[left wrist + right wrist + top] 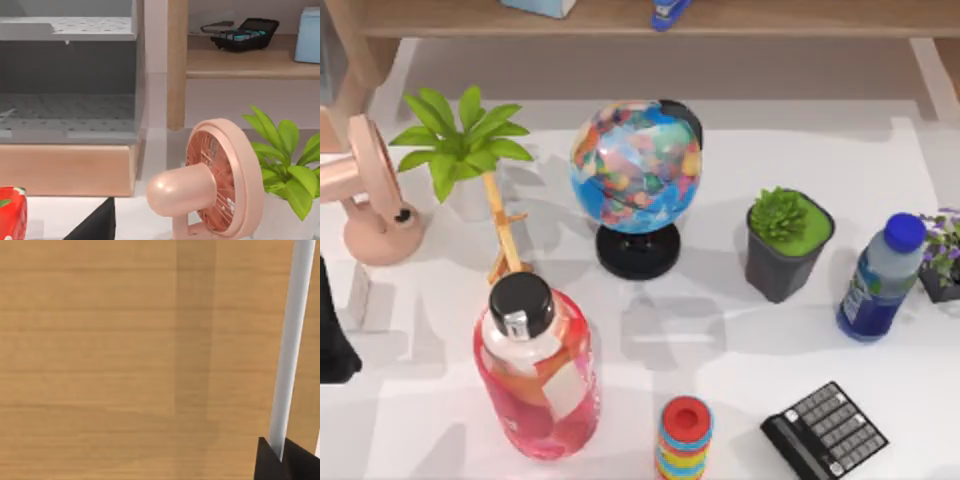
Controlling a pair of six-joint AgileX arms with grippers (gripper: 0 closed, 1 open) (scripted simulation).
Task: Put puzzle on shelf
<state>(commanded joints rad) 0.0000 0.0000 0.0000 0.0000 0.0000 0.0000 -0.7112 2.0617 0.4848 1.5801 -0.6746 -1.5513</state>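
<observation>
The right pincer (272, 465) hangs close against the light-brown wood of the shelf (125, 340), and I cannot tell whether it is released, clenched or grasping anything; nor can I tell where the puzzle is, or how it looks. The main risk, as I judge it, is letting go blind: a small cube set near the board's edge could tip off onto the crowded bench (740, 340), or nudge the blue box (535, 6) already on the shelf. Pulling back low could also clip the globe (638, 170) or the red bottle (535, 370), both tall. The left arm (332, 340) sits parked at the bench's left beside the pink fan (375, 195), its pincer's state likewise unclear
</observation>
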